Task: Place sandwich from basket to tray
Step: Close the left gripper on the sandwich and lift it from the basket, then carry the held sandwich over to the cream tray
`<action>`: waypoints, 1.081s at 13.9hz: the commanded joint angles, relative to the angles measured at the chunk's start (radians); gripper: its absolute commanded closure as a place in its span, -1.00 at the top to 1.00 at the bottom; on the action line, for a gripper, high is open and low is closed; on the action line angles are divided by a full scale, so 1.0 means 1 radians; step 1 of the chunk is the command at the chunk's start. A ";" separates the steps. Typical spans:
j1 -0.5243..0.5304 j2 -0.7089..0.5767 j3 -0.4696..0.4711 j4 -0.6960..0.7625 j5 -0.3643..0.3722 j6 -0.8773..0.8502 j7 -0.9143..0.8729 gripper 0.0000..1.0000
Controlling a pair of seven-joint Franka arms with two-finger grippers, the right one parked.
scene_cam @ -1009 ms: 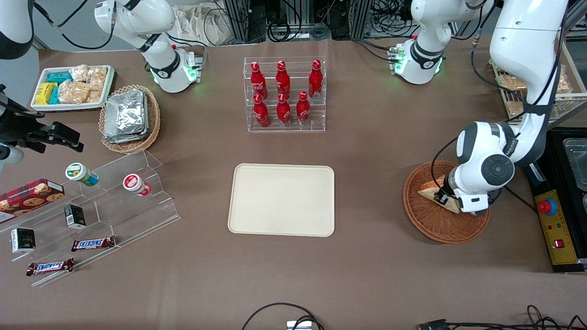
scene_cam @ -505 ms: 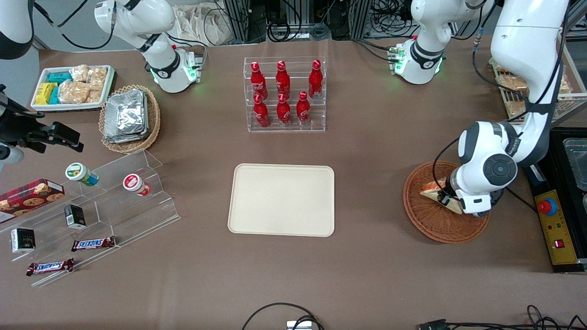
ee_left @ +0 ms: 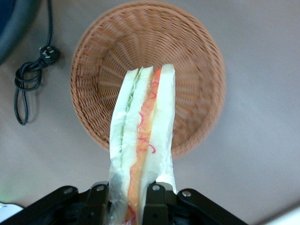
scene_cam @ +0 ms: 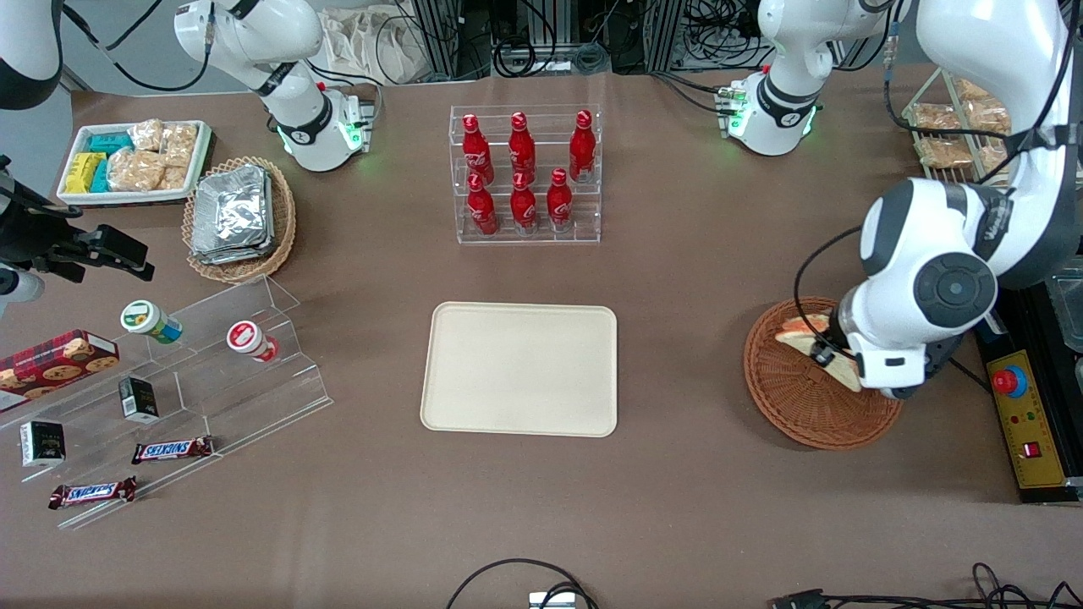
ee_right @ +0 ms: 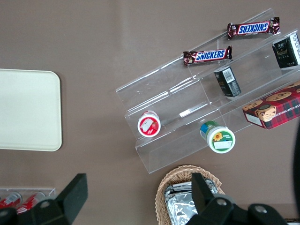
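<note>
My left gripper [scene_cam: 825, 353] is shut on the sandwich [scene_cam: 802, 331], a wrapped pale wedge with orange and green filling, and holds it up above the reddish-brown wicker basket [scene_cam: 795, 406]. In the left wrist view the sandwich [ee_left: 143, 136] stands out from between the black fingers [ee_left: 157, 204], cut edge toward the camera, with the basket [ee_left: 103, 61] below it holding nothing. The cream tray [scene_cam: 519, 369] lies flat at the table's middle, well apart from the basket toward the parked arm's end, and shows in the right wrist view as tray [ee_right: 28, 110].
A clear rack of red bottles [scene_cam: 525, 173] stands farther from the front camera than the tray. Toward the parked arm's end are a tan basket of foil packets [scene_cam: 237, 218], a white snack tray [scene_cam: 135, 161] and an acrylic step shelf [scene_cam: 182, 397]. A yellow control box [scene_cam: 1019, 414] lies beside the basket.
The gripper has risen out of the basket with the sandwich held in it; the arm's wrist now stands higher and larger in the front view.
</note>
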 commanded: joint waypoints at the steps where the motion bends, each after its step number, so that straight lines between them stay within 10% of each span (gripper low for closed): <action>1: -0.006 0.015 -0.093 0.130 0.011 -0.108 0.078 -1.00; 8: -0.192 0.111 -0.270 0.202 0.026 -0.006 0.008 -1.00; 15: -0.392 0.396 -0.267 0.210 0.343 0.209 -0.106 -1.00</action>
